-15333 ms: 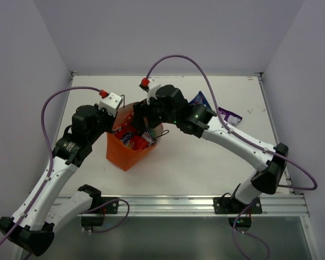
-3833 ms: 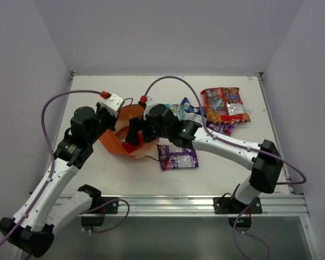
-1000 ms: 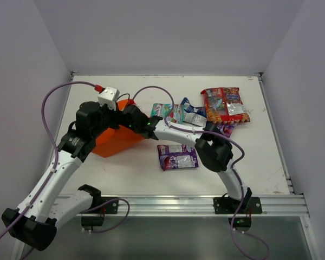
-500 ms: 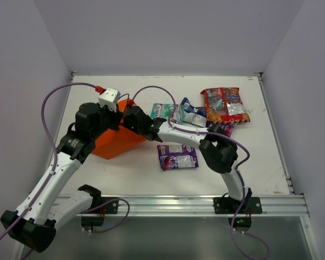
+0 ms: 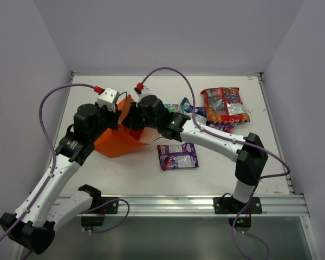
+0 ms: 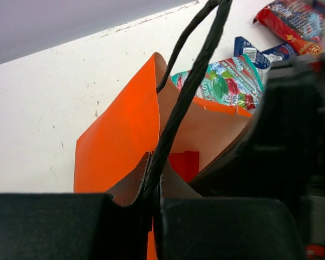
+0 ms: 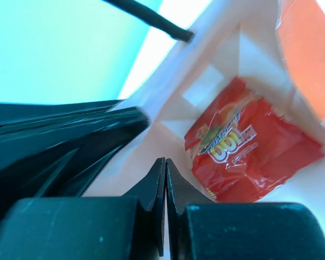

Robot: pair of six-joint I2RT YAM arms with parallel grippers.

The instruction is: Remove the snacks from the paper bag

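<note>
The orange paper bag lies tipped over, its mouth toward the right. My left gripper is shut on its dark cord handle at the upper rim. My right gripper is inside the bag's mouth, shut with nothing between its fingers. A red-orange snack packet lies on the pale bottom inside the bag, just right of the fingertips. Out on the table lie a purple packet, a teal packet, a blue-white packet and red-orange packets.
The loose packets fill the back right part of the table. Another purple packet shows under the right forearm. Walls close the table at the back and both sides. A metal rail runs along the near edge.
The right gripper has closed and moved down and left into the bag's mouth, with its elbow swinging out to the right. The bag's mouth has tilted up. The left gripper keeps hold of the handle.
</note>
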